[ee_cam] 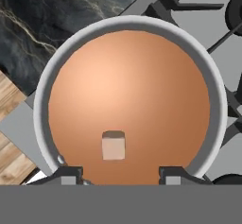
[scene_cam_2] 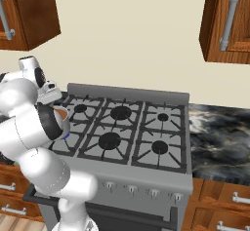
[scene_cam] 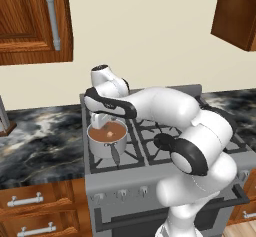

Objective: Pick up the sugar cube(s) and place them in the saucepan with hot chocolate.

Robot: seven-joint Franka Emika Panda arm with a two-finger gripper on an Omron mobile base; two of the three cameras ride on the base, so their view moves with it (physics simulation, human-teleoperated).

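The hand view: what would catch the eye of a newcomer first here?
The saucepan with brown hot chocolate, seen from straight above on the stove grate. A small pale sugar cube sits in the liquid near the bottom edge, between the open gripper's fingertips.

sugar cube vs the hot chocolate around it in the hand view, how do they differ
The sugar cube is small, blocky and pale beige with straight edges; the hot chocolate is a wide round pool, deeper orange-brown and smooth. The cube sits near one edge of it, its top edge shaded darker. Both lie inside the saucepan on the stove.
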